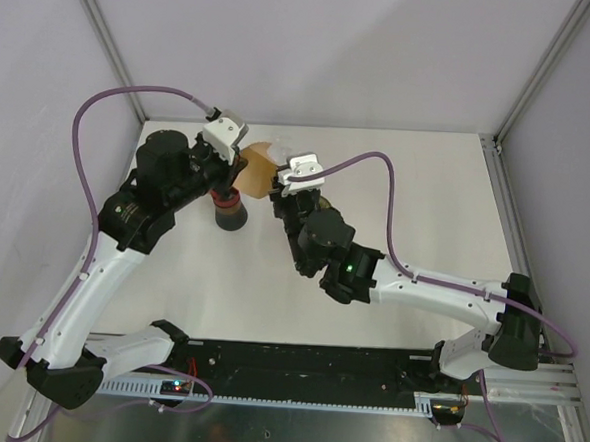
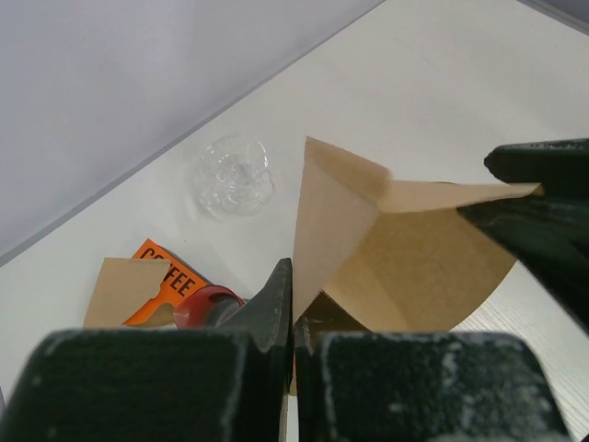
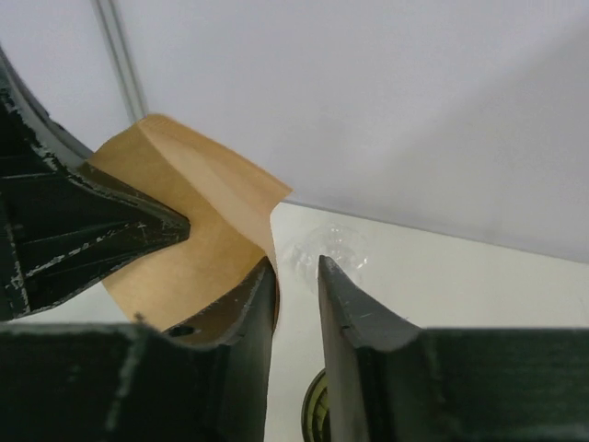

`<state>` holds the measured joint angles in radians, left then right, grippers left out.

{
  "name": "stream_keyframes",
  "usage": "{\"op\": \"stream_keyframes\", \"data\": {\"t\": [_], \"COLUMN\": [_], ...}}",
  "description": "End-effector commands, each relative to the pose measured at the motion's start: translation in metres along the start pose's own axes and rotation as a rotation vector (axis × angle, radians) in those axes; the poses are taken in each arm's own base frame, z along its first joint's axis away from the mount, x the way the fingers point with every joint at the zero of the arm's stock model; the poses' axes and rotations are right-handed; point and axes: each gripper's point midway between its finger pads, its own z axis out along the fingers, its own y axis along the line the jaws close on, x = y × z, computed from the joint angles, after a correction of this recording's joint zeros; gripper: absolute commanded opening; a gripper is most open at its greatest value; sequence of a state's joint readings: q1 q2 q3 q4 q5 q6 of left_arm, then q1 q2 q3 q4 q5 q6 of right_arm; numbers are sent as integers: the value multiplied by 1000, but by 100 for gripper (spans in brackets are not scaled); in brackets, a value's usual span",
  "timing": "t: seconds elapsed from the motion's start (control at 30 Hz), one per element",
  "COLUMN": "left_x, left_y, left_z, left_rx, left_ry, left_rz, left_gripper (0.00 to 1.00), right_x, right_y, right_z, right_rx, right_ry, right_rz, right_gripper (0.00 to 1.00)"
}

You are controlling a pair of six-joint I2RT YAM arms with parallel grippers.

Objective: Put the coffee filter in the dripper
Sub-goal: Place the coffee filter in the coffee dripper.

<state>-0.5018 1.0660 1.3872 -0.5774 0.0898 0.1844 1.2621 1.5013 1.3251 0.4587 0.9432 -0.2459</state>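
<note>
The brown paper coffee filter (image 2: 414, 267) hangs in the air, partly spread into a cone. My left gripper (image 2: 294, 296) is shut on its lower edge, the paper pinched between the fingers. My right gripper (image 3: 295, 267) is open by a narrow gap with no paper in it, and the filter (image 3: 198, 249) lies against the outside of its left finger. The clear glass dripper (image 2: 233, 175) stands on the white table beyond the filter, and the right wrist view shows the dripper (image 3: 324, 249) just past the fingertips. From above, both grippers (image 1: 240, 166) (image 1: 275, 185) meet at the filter (image 1: 257, 169).
A dark cylinder with a red top (image 1: 228, 213) stands under the left wrist. An orange coffee packet (image 2: 173, 269) with another brown filter (image 2: 124, 290) lies on the table behind it. A round yellow-green thing (image 3: 317, 416) lies below the right gripper. Grey walls close the back and sides.
</note>
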Motion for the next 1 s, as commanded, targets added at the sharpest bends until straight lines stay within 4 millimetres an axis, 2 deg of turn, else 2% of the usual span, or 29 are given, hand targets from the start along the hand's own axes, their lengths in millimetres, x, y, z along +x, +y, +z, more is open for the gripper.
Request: {"op": "stream_keyframes", "data": {"t": [0.0,0.17,0.47,0.53,0.63,0.7,0.73,0.87,0.97], "left_x": [-16,-18,-23,-24,-22,-18,-15,-9,-7], "left_y": [-5,-12,-15,-14,-9,-3,0,6,9], "left_z": [-7,-8,-8,-8,-9,-9,-9,-9,-10], "left_rx": [23,52,66,62,35,6,-11,-45,-57], "left_ry": [-61,-59,-65,-67,-60,-49,-41,-24,-19], "left_rz": [-20,-32,-36,-33,-13,8,19,44,52], "left_gripper": [0,0,0,0,0,0,0,0,0], "right_x": [-20,-12,3,8,10,7,5,4,5], "right_y": [12,19,22,20,11,-1,-8,-34,-45], "right_z": [2,14,32,35,35,34,33,29,28], "right_rx": [-111,-181,-146,-105,-47,-13,5,76,105], "right_ry": [-61,-55,-18,3,23,33,37,56,75], "right_rz": [20,53,-10,-37,-44,-20,-7,23,23], "right_gripper": [34,39,46,40,21,7,4,0,0]}}
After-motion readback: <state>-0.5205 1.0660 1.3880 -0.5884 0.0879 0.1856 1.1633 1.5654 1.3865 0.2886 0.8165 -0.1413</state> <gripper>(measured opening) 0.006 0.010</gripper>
